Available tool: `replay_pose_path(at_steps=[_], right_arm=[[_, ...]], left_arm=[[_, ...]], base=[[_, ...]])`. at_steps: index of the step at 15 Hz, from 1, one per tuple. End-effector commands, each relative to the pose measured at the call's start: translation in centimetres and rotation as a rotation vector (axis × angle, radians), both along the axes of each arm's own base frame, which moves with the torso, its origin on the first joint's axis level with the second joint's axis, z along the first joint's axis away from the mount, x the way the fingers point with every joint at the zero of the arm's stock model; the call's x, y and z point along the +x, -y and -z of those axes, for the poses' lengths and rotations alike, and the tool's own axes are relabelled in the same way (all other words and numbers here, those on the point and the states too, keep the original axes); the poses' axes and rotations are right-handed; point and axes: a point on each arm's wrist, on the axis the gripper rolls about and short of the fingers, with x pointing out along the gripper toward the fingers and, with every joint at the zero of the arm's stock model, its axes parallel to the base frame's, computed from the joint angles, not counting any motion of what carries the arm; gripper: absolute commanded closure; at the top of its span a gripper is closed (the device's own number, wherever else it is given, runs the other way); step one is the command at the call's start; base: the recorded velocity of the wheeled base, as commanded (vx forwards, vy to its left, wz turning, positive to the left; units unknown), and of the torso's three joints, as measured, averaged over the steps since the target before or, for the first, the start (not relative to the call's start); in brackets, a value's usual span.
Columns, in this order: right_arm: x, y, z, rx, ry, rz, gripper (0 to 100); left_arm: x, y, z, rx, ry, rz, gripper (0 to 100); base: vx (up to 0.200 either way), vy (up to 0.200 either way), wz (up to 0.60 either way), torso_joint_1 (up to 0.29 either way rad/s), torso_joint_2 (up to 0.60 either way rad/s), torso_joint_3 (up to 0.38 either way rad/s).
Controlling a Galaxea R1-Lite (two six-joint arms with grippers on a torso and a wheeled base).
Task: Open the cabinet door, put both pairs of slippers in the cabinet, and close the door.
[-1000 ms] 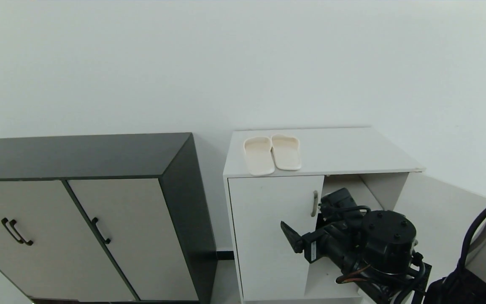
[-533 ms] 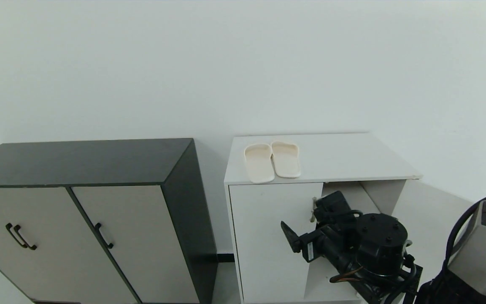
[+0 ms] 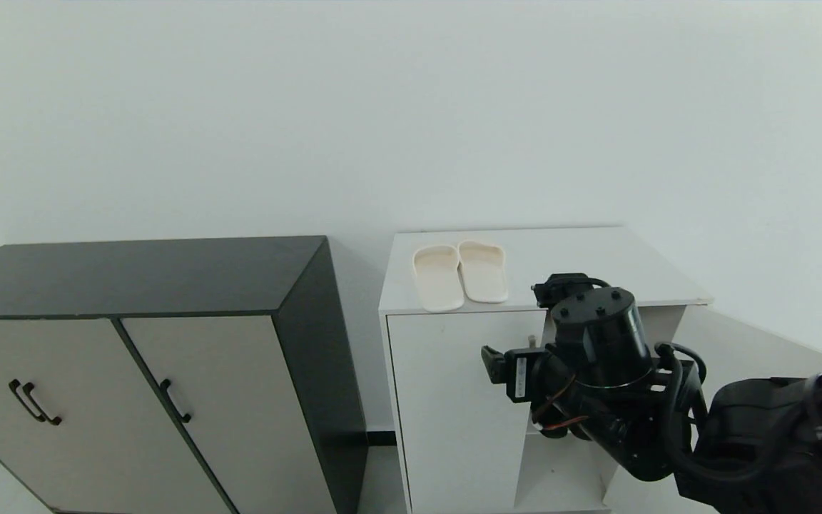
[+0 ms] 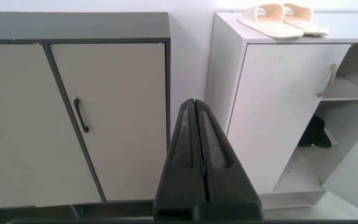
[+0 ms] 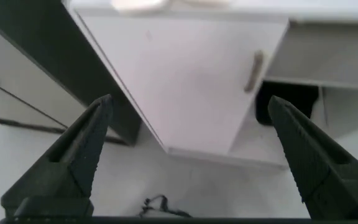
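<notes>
**Cream slippers sitting above the spread right fingers**

Cream slippers (image 3: 460, 275) are lying side by side on top of the white cabinet (image 3: 596, 264), near its front edge. Their long axes are running front to back, with the near ends pointing toward the robot. From the right fingers (image 5: 79, 149) they are sitting higher up and off toward the robot's left, above the closed door (image 3: 454, 400). Those fingers are spreading wide and holding nothing, facing that door and its handle (image 5: 254, 71). The left fingers (image 4: 205, 155) are pressing fully together, empty, hanging well back from the cabinet. I'm seeing a dark shape (image 4: 316, 132), probably the other pair, lying in the open compartment. I'm judging the right arm the nearer one, needing to rise and close across the slippers' width.
</notes>
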Motion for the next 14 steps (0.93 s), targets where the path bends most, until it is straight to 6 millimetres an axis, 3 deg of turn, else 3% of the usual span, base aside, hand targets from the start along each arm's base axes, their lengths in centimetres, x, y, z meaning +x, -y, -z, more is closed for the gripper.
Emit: replay_pose_path(at_steps=[1, 7, 11, 14], right_arm=[[-0.2, -0.1, -1.5, 0.038, 0.034, -0.001, 0], [-0.2, -0.1, -1.1, 0.051, 0.047, 0.0, 0], [0.2, -0.6, -0.1, 0.036, 0.057, -0.009, 0], [2.3, -1.9, 1.4, 0.022, 0.048, 0.011, 0]], left_arm=[[0.0, 0.0, 0.0, -0.001, -0.002, -0.002, 100], [0.0, 0.0, 0.0, -0.001, -0.002, -0.001, 100], [0.0, 0.0, 0.0, -0.001, -0.002, -0.001, 100], [0.0, 0.0, 0.0, -0.001, -0.002, -0.001, 100]], base=[[0.2, 0.0, 0.0, -0.012, -0.01, 0.002], [0.2, 0.0, 0.0, 0.004, 0.0, 0.002], [0.0, 0.0, 0.0, 0.0, 0.0, 0.0], [0.0, 0.0, 0.0, 0.0, 0.0, 0.0]])
